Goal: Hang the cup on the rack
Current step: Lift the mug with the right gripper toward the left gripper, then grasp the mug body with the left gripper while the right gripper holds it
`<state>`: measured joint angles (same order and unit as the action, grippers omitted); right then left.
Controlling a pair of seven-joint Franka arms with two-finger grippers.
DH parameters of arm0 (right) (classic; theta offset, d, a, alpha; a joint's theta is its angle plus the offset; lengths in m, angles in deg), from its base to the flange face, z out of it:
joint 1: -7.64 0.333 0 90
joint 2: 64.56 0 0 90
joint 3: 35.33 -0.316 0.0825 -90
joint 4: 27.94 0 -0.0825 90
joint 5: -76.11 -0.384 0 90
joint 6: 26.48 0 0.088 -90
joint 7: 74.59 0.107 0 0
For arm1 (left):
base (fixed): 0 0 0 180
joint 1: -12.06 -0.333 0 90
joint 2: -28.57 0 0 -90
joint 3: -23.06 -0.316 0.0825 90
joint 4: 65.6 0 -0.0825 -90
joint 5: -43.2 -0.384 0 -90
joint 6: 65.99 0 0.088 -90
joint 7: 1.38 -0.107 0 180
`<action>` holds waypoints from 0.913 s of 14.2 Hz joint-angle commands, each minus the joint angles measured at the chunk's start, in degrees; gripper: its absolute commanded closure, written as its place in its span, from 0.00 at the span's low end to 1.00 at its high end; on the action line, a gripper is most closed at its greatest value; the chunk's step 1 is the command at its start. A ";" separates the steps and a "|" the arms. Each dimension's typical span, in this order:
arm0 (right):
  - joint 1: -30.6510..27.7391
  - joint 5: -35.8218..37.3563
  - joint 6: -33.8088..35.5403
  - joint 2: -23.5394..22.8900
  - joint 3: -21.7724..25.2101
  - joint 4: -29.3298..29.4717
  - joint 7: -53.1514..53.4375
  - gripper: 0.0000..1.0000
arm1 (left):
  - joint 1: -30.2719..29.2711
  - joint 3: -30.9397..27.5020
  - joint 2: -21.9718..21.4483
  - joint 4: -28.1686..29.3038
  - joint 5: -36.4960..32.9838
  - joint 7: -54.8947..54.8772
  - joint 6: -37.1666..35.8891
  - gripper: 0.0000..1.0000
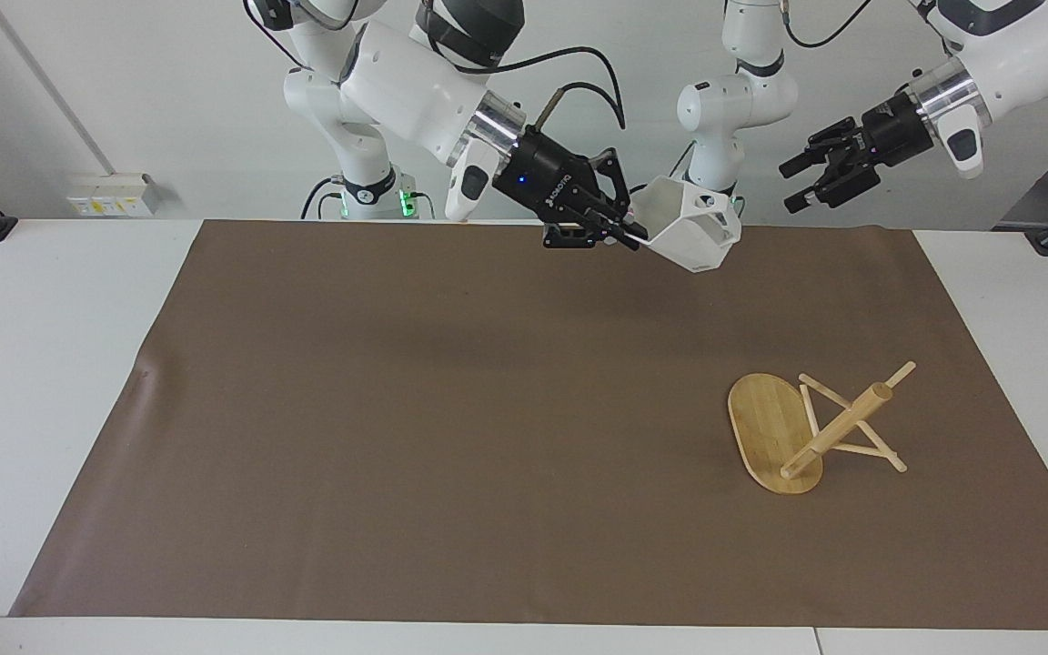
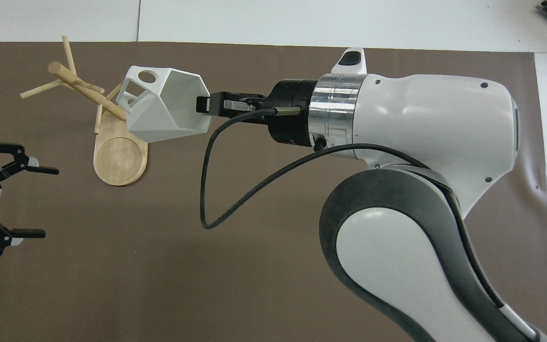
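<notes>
My right gripper (image 1: 630,233) is shut on the rim wall of the white faceted cup (image 1: 692,227) and holds it tilted, high in the air over the brown mat. The cup's pierced handle (image 1: 722,216) points away from the gripper. In the overhead view the raised cup (image 2: 164,107) overlaps the rack (image 2: 112,142). The facing view shows the cup well above and apart from the bamboo rack (image 1: 806,428). The rack stands on its oval base toward the left arm's end. My left gripper (image 1: 788,185) is open and empty in the air; it also shows in the overhead view (image 2: 48,202).
A brown mat (image 1: 451,437) covers most of the white table (image 1: 42,364). The right arm's black cable (image 2: 216,190) hangs in a loop under its wrist.
</notes>
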<state>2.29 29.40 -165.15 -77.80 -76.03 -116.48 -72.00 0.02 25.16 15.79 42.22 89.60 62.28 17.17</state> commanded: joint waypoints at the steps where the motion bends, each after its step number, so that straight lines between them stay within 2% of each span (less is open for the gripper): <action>1: -0.80 -2.33 -0.89 1.11 -0.87 -1.02 -1.18 1.00 | -0.96 0.63 -0.94 3.28 6.22 6.46 5.23 0.00; 4: -0.72 -2.15 -0.89 1.37 -0.87 -1.29 -1.44 1.00 | -0.18 0.71 0.38 3.54 12.91 14.26 9.80 0.00; 8: -0.72 -1.89 -0.81 1.90 -0.87 -2.17 -1.53 1.00 | 4.39 1.15 0.38 5.65 17.05 24.91 18.42 0.00; 10: -0.72 -1.80 -0.81 1.90 -0.87 -2.26 -1.45 1.00 | 7.11 1.15 0.73 5.91 17.15 25.46 19.75 0.00; 13: -0.72 -1.71 -0.81 2.07 -0.95 -2.61 -1.44 1.00 | 7.04 1.15 1.43 5.92 18.54 25.55 19.93 0.00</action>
<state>2.30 29.22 -165.15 -77.65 -76.52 -117.00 -72.01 6.50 27.05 17.21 47.16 106.02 87.12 35.88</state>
